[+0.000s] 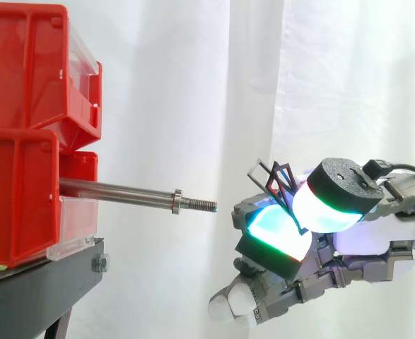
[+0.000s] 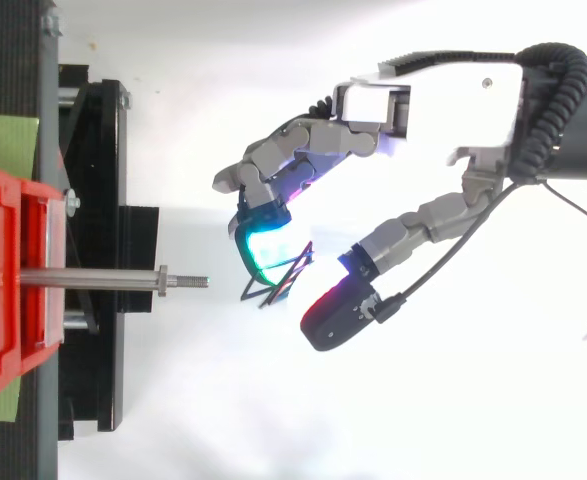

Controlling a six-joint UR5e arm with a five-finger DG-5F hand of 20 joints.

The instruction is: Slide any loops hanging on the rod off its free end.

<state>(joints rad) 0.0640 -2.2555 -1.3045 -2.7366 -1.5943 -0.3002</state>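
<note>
Found the rod [image 1: 122,191] projecting level from the stacked red bins [image 1: 20,191], past the edge of the black stand [image 1: 41,286] that faced the hand. Noted a collar [image 1: 177,200] on the rod just short of its threaded free end. Found the loops [image 1: 276,178], thin, dark and angular, off the rod and apart from its tip, slightly above its line in the side view. Recorded the hand [image 2: 443,95] beyond the free end, closed on the loops: pinched between a cyan-green fingertip [image 2: 266,243] and a dark-backed pad [image 2: 335,312] that glowed red in the top view. Noted the other fingers bent, clear of rod and bins. Noted a white curtain [image 1: 193,85] behind.
</note>
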